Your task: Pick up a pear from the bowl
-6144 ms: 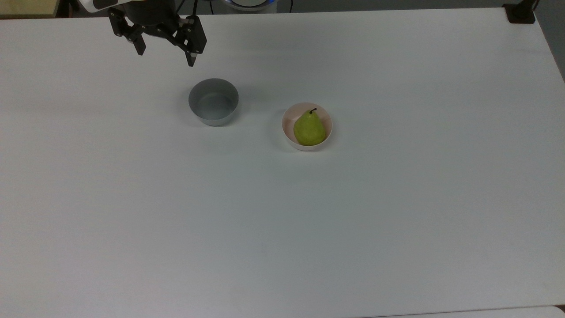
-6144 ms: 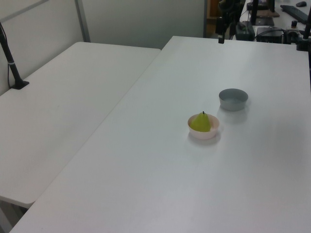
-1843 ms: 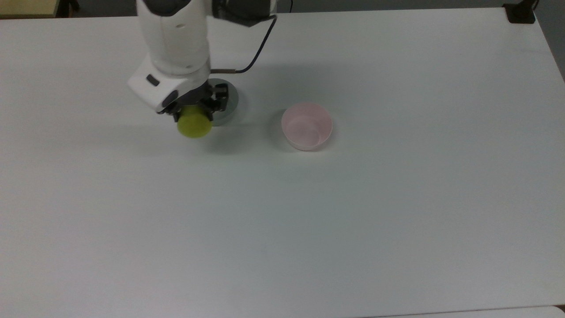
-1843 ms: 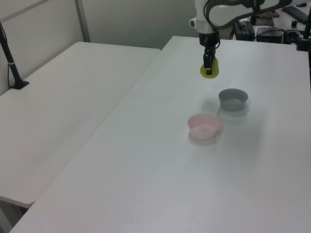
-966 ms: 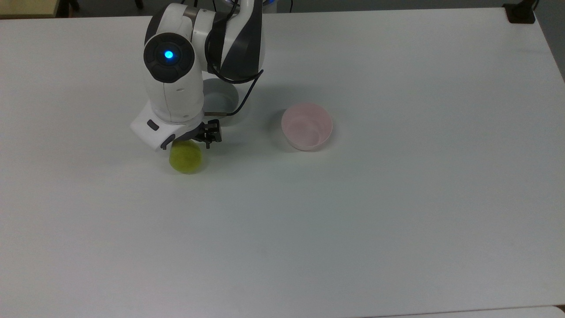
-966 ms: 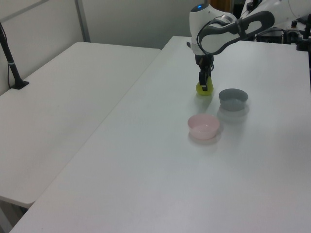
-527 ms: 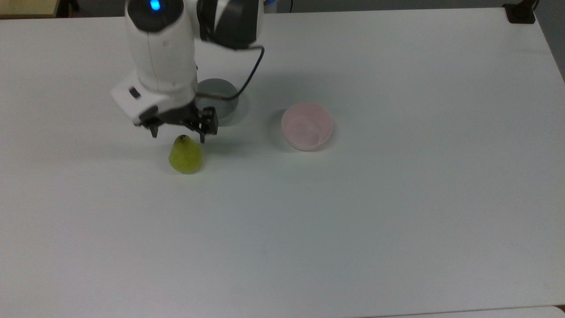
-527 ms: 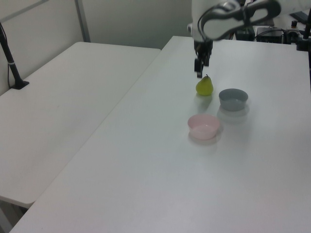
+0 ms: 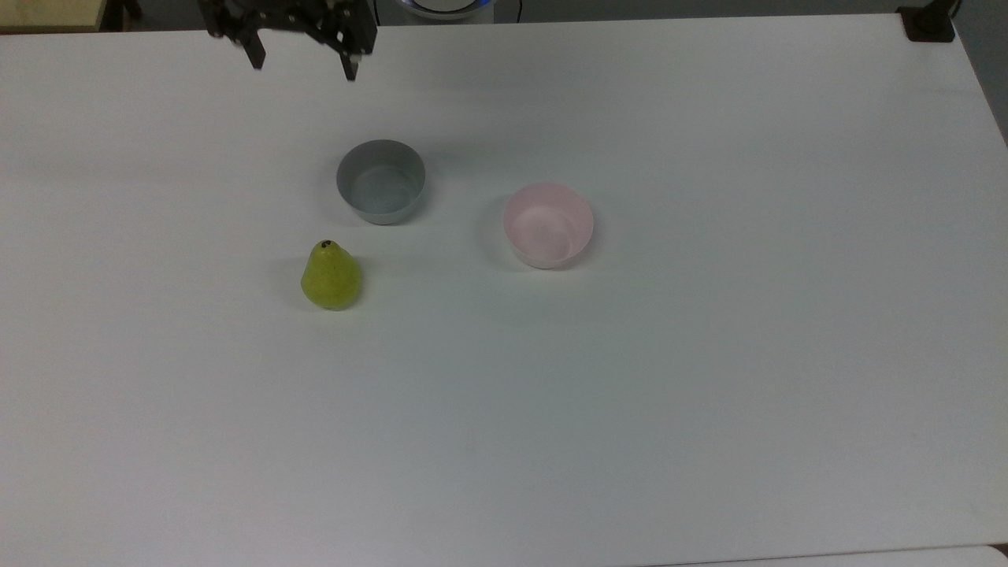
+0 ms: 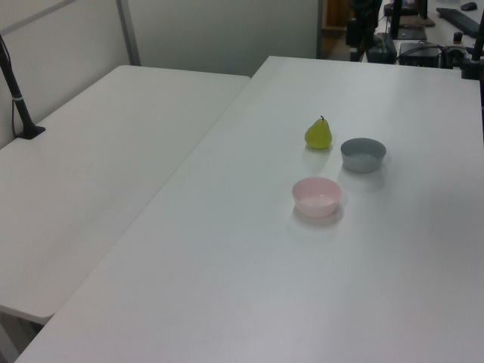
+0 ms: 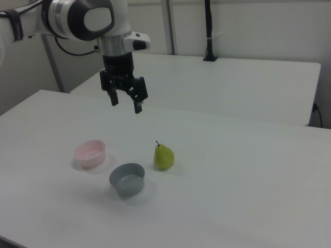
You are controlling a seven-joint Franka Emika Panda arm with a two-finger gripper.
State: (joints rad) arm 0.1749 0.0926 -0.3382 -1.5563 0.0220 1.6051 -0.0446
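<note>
The yellow-green pear (image 9: 331, 276) (image 10: 318, 134) (image 11: 164, 156) stands upright on the white table, outside both bowls. The pale pink bowl (image 9: 548, 224) (image 10: 317, 196) (image 11: 90, 153) sits empty to the top view's right of it. My gripper (image 9: 302, 67) (image 11: 126, 103) hangs open and empty high above the table, at the top view's upper left, well clear of the pear.
An empty grey bowl (image 9: 381, 180) (image 10: 363, 153) (image 11: 127, 179) stands just beyond the pear in the top view. A second white table (image 10: 91, 174) adjoins in the left view, with a black post (image 10: 17, 94) clamped on it.
My gripper has risen and drawn back from just above the pear to the top view's upper edge. The pear stays standing on the table.
</note>
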